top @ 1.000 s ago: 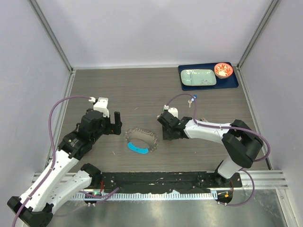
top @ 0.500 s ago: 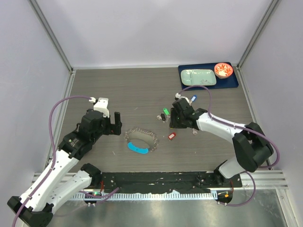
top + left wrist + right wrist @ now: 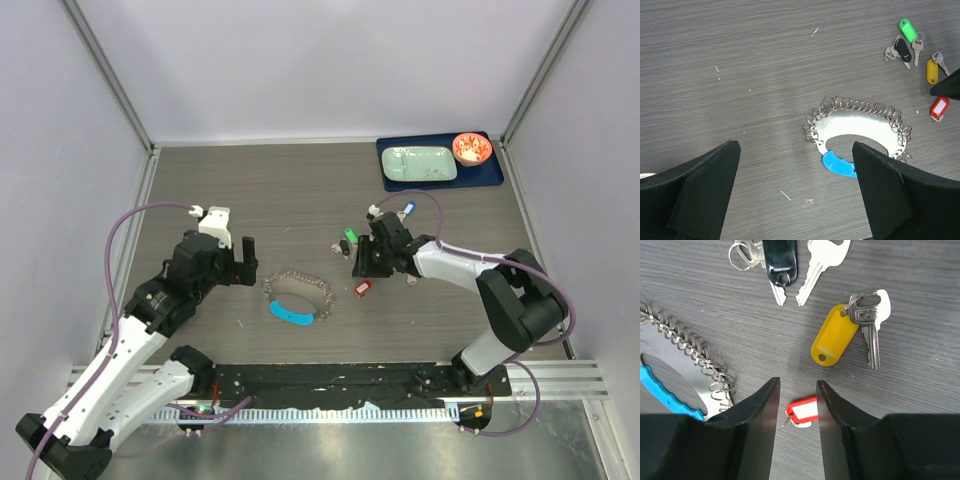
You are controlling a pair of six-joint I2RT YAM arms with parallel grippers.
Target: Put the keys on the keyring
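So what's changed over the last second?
The right tool drew away from the keyring toward the far right, uncovering the keys, then eased partway back and now hovers open over the red key. Nothing visibly gripped or released. The left tool, keyring and tray stayed put.

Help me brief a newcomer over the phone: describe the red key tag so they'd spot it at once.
Find the keyring, a metal crescent fringed with rings and tipped blue, in the middle of the table. Right of it, by the right gripper, lies a scatter of tagged keys. The red tag lies nearest the ring; its neighbours are the yellow tag, black tag and green tag.
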